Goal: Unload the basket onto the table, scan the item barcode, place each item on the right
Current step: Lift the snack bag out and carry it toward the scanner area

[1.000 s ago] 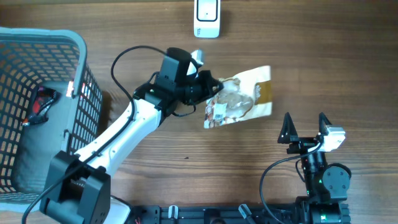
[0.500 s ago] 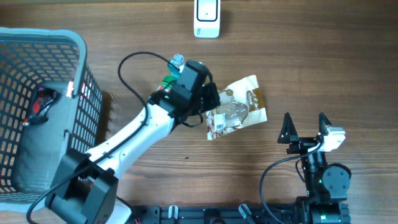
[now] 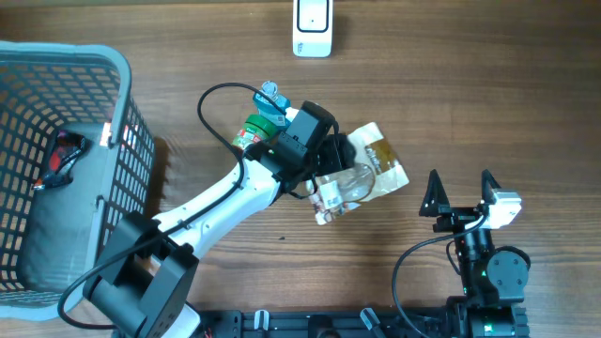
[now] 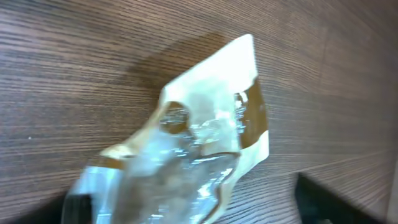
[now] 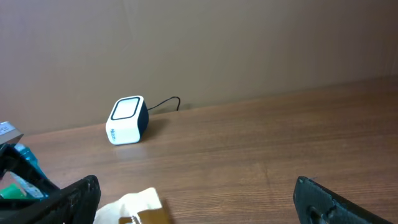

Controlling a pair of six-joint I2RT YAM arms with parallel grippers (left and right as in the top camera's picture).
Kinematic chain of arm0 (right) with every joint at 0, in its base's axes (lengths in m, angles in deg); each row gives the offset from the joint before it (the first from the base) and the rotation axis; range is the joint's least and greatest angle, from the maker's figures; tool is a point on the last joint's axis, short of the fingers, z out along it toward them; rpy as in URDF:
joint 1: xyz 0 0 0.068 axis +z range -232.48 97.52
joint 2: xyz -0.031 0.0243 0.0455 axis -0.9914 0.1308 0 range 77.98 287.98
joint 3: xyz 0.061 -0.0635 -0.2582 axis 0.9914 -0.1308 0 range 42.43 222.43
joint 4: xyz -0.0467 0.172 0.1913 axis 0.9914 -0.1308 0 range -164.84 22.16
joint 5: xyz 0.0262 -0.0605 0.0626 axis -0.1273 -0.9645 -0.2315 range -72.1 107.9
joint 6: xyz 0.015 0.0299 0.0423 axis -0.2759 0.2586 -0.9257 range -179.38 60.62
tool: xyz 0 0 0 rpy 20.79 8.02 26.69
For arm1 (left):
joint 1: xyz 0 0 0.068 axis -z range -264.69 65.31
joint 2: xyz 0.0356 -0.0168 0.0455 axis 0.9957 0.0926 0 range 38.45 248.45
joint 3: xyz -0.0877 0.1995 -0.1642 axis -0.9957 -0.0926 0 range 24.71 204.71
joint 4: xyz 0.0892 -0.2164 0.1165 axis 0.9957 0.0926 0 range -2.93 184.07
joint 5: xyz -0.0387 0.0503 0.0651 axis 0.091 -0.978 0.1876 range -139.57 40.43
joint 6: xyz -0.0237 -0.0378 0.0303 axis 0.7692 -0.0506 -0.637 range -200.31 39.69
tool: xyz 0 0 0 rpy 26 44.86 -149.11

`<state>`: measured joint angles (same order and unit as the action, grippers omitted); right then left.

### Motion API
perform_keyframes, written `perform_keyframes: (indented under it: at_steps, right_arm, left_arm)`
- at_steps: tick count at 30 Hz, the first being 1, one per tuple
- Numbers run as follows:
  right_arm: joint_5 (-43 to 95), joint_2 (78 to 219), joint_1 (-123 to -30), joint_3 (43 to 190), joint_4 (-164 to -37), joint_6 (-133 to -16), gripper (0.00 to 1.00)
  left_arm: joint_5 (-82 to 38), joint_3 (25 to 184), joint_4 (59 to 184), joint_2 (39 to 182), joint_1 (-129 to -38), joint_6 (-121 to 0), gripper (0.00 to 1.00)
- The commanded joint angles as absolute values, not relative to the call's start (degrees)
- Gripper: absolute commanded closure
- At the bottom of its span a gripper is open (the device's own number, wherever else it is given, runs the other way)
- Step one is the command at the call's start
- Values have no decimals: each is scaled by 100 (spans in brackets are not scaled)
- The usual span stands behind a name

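Note:
The item is a snack bag [image 3: 368, 173], clear with cream and brown edges, lying on the wooden table just right of centre. My left gripper [image 3: 334, 169] is over the bag's left end. In the left wrist view the bag [image 4: 205, 124] fills the middle, and the left gripper [image 4: 193, 208] is open, its dark fingers [image 4: 314, 199] wide apart on either side of it. The white barcode scanner [image 3: 312, 28] sits at the far edge of the table and also shows in the right wrist view as the scanner [image 5: 127, 119]. My right gripper [image 3: 460, 192] stands open and empty at the front right.
A grey mesh basket [image 3: 113, 75] holding a few items stands at the far left. Between the right gripper's fingers [image 5: 74, 196] a corner of the bag [image 5: 140, 208] shows, with the left arm [image 5: 18, 177] at the left edge.
The left arm carried the bag a little toward the front, and its jaws went from shut on the bag to wide open. The right arm has not moved.

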<state>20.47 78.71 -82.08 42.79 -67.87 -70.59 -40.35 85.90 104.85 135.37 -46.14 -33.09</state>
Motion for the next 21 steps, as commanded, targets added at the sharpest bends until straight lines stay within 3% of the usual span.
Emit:
perform_keyframes:
  at_steps: [1, 8, 16, 21]
  right_arm:
    - [2102, 7841, -8173, 4273, -6772, -6993, 0]
    - [2102, 7841, -8173, 4273, -6772, -6993, 0]
    - [2102, 7841, -8173, 4273, -6772, -6993, 0]
    - [2102, 7841, -8173, 4273, -6772, -6993, 0]
  left_arm:
    - [-4018, 8537, 10466, 13522, -4594, -3316, 0]
    - [-4064, 8640, 10496, 12543, -4590, -3353, 0]
    - [-5039, 8666, 10971, 10827, -4597, -3545, 0]
    - [-5054, 8664, 11209, 10556, -4594, -3641, 0]
